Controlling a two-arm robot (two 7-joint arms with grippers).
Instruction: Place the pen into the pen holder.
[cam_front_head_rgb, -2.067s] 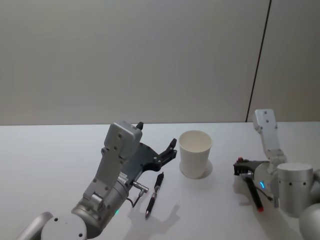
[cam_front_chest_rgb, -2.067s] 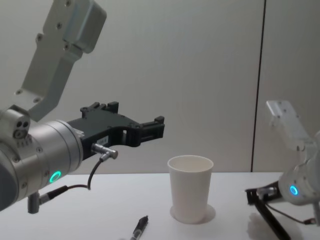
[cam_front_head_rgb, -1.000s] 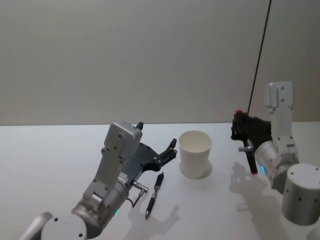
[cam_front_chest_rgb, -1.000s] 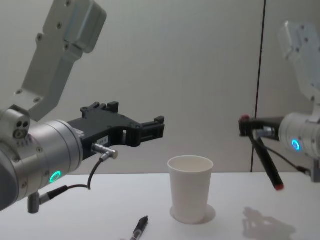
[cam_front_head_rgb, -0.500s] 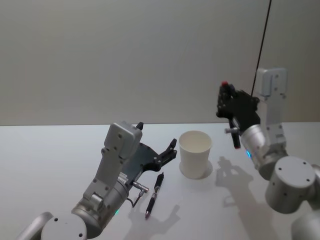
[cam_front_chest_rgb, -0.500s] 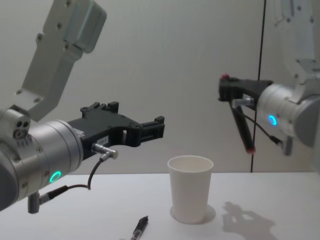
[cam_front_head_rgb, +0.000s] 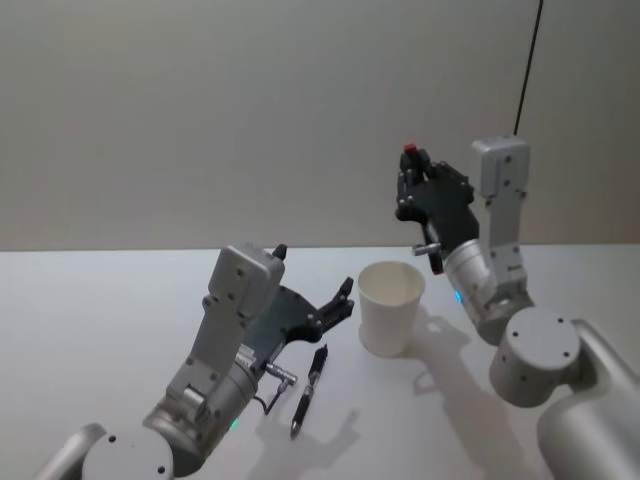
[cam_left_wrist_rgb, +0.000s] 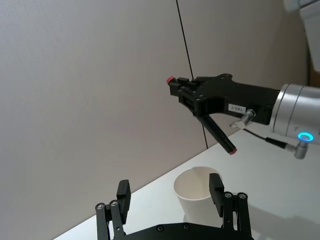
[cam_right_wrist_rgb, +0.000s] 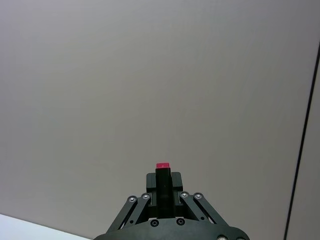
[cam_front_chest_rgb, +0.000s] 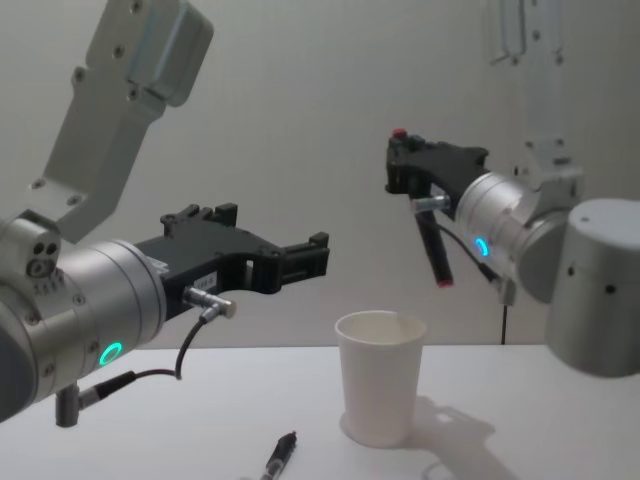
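Note:
The pen holder, a white paper cup (cam_front_head_rgb: 390, 305) (cam_front_chest_rgb: 380, 375) (cam_left_wrist_rgb: 196, 191), stands upright mid-table. My right gripper (cam_front_head_rgb: 410, 178) (cam_front_chest_rgb: 402, 165) (cam_left_wrist_rgb: 184, 91) (cam_right_wrist_rgb: 162, 182) is shut on a black pen with red ends (cam_front_chest_rgb: 433, 245) (cam_front_head_rgb: 434, 252) (cam_left_wrist_rgb: 218, 134). That pen hangs tilted, its lower tip above the cup's right rim and clear of it. A second black pen (cam_front_head_rgb: 308, 388) (cam_front_chest_rgb: 280, 456) lies on the table left of the cup. My left gripper (cam_front_head_rgb: 338, 300) (cam_front_chest_rgb: 303, 262) (cam_left_wrist_rgb: 170, 192) hovers open above that pen, pointing toward the cup.
The white table (cam_front_head_rgb: 100, 320) runs up to a plain grey wall. A dark vertical seam (cam_front_chest_rgb: 522, 120) marks the wall behind the right arm.
My right gripper has lifted the red-ended pen from low at the right and carried it leftward to above the cup. The left arm and the lying pen have not moved.

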